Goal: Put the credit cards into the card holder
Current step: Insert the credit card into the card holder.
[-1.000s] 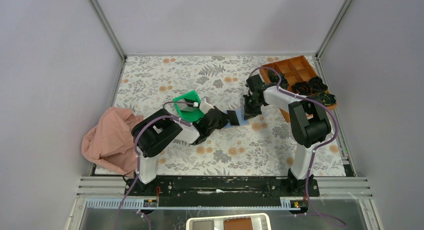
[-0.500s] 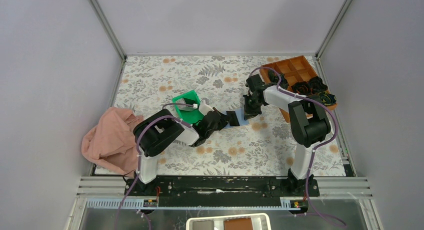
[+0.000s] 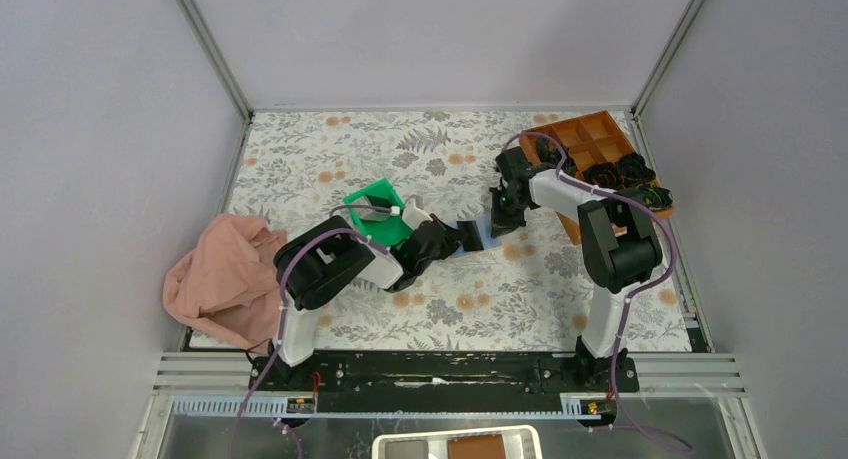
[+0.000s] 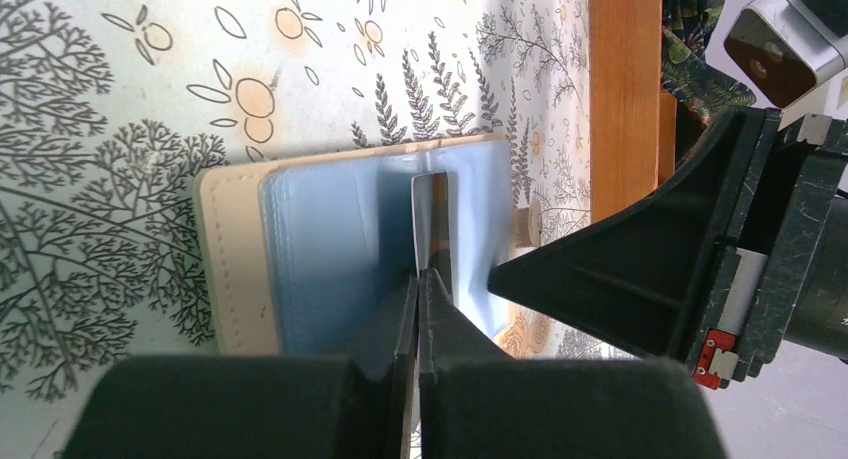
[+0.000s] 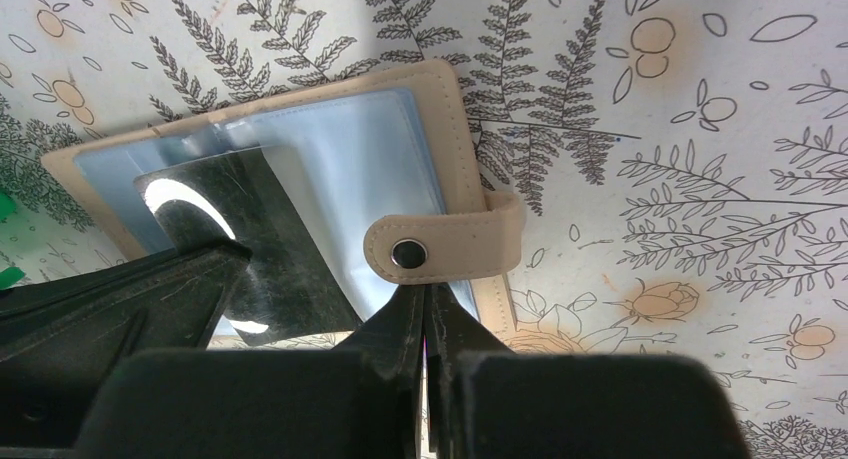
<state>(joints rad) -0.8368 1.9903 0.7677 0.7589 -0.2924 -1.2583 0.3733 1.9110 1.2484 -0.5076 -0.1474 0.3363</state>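
Left claw [image 4: 418, 275] clamps credit card [image 5: 258, 251] at card holder [image 5: 380, 144]; closed right claw [image 5: 427, 295] crowds it.

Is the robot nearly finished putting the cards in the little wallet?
Not yet. Done: the card holder lies open, blue side up. In hand: the left gripper is shut on a dark credit card at the blue pockets, while the right gripper pinches the holder's edge by the tab. Left: much of that card sticks out; something dark in the green tray may be another.
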